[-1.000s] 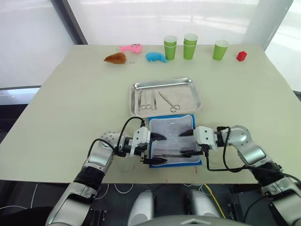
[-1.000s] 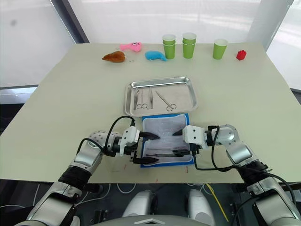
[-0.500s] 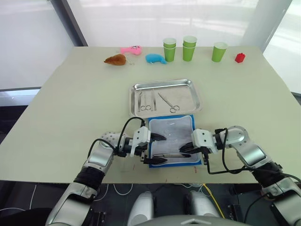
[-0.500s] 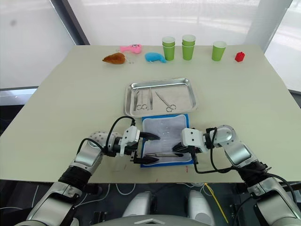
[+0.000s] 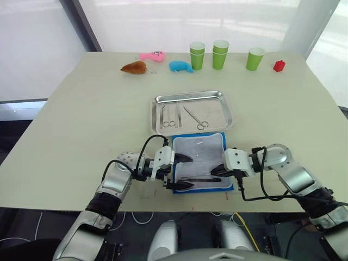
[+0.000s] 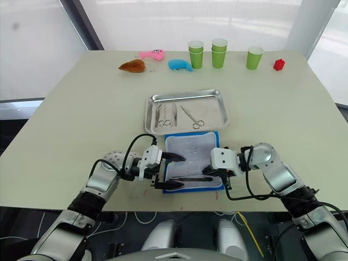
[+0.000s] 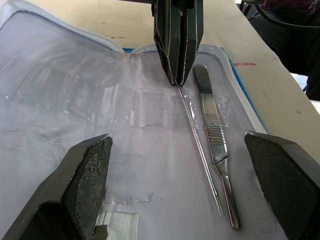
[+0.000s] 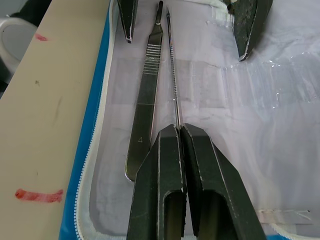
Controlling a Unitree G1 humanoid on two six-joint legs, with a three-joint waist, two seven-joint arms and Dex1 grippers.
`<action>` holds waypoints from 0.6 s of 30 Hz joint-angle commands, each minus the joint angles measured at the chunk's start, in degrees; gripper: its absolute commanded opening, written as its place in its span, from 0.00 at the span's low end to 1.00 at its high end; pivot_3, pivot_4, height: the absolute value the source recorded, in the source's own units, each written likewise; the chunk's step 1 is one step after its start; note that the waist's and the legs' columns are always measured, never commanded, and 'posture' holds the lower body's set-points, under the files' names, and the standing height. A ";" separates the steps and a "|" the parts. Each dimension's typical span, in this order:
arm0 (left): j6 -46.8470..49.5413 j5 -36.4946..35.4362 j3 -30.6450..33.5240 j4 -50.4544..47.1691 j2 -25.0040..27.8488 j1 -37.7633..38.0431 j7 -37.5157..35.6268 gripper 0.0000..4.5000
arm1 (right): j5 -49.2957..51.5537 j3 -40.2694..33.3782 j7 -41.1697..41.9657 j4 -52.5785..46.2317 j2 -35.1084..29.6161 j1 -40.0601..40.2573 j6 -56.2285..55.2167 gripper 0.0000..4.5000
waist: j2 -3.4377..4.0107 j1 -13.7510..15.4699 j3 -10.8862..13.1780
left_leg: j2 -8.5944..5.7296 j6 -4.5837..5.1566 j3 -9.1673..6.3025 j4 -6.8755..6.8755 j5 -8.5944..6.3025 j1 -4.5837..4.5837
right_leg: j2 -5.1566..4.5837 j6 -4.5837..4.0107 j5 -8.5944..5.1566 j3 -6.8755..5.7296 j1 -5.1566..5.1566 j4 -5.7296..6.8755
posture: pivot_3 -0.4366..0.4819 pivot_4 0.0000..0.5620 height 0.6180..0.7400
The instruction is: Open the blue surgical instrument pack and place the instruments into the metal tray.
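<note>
Left gripper (image 5: 183, 172) spread wide over my blue surgical instrument pack (image 5: 200, 162), open at the table's (image 5: 81, 119) near edge, white lining up. Right gripper (image 8: 179, 131) pinched on thin probe (image 8: 173, 80); one scalpel handle (image 8: 143, 100) beside. Metal tray (image 5: 192, 111) behind: four instruments (image 5: 169, 115).

- From my remote station I can read a single marking: a stamped "4" on the flat silver scalpel handle (image 8: 142, 107), near its wide end, lying on the white lining of the blue surgical instrument pack (image 8: 95, 125)
- Red pen marks on the table edge (image 8: 37, 195) beside the pack spell nothing I can read
- I find no other legible lettering, brand or number on anything else in the views
</note>
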 commanded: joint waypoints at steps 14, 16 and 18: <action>3.20 5.40 -4.81 7.19 -0.34 3.38 0.05 1.00 | -0.41 -2.04 1.42 -8.28 -5.29 -3.15 4.49 0.02 | 0.11 0.16 0.38 | -0.03 0.00 -0.05 0.00 0.00 -0.10 | -0.04 0.01 0.00 -0.06 -0.03 -0.07 | 0.48 0.27 1.00; 3.01 5.45 -4.80 7.51 -0.49 3.29 0.05 1.00 | -0.06 -2.40 1.72 -9.13 -6.00 -3.35 4.98 0.02 | 0.09 0.20 0.42 | -0.03 0.00 -0.06 0.00 0.00 -0.13 | -0.04 0.01 0.00 -0.08 -0.03 -0.09 | 0.48 0.27 1.00; 2.86 5.52 -4.80 7.75 -0.60 3.25 0.06 1.00 | 0.17 -2.70 1.99 -9.86 -6.62 -3.55 5.43 0.02 | 0.10 0.23 0.45 | -0.04 0.00 -0.07 0.00 0.00 -0.14 | -0.04 0.02 0.00 -0.09 -0.03 -0.09 | 0.48 0.27 1.00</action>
